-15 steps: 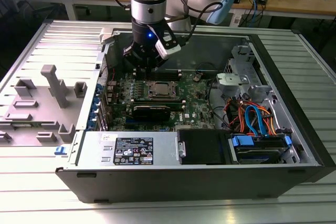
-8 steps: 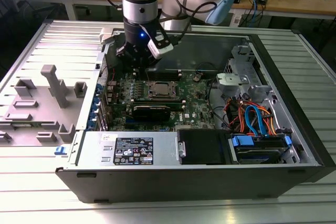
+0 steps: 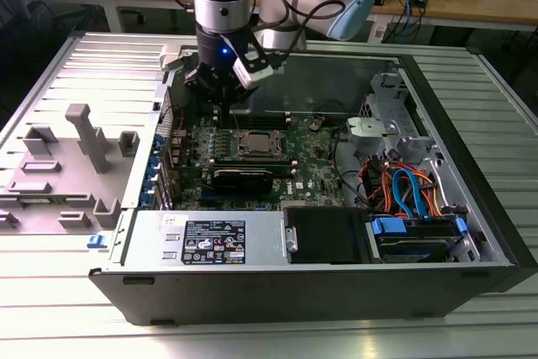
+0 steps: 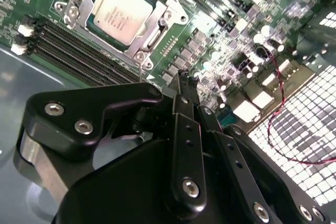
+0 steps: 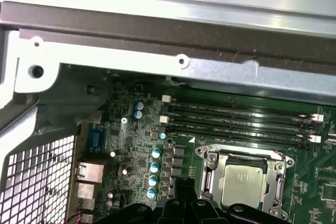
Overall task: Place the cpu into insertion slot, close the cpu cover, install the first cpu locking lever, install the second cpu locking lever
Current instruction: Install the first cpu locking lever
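Ribbed metal bench [image 3: 50, 325] carries an open computer case [image 3: 252, 296]; cluttered worktables stand behind. Cpu [image 4: 121, 13] sits in the insertion slot [image 5: 202, 156] on the green motherboard [image 3: 311, 161], with the cpu cover [image 4: 157, 29] lying flat around it. Pincer [image 4: 184, 80] hangs over the board near the socket, toward the exterior view's left, tips pinched together, gripping nothing.

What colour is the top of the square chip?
Dull silver-grey. The chip shows best in the second wrist view.
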Available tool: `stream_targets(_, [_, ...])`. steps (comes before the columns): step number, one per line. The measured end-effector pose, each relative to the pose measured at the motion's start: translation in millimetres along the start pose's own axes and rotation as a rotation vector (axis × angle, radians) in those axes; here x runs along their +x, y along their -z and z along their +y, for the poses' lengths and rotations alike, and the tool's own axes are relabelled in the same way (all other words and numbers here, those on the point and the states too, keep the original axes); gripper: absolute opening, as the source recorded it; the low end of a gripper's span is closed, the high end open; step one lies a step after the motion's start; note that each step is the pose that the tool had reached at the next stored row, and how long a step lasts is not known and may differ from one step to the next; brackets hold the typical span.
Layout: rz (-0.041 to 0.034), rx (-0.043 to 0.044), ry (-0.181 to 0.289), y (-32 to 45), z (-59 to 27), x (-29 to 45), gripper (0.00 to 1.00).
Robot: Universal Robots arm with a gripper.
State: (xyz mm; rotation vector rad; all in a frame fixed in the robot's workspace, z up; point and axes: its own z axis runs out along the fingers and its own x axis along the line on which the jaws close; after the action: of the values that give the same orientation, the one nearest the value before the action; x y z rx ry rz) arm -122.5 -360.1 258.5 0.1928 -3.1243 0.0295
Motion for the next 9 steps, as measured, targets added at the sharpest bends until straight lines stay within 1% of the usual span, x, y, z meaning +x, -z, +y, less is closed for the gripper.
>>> stream_targets(1, [0.0002,0.0011,0.000,0.3,3.4,-0.3,0.11])
stream_targets(4, [0.0003,0.0016,-0.001,0.7,8.5,-0.6,0.11])
stream_targets(6, [0.0003,0.0016,-0.002,0.7,10.3,-0.3,0.11])
stream_targets(9, [0.0002,0.0016,-0.002,0.7,10.8,-0.3,0.11])
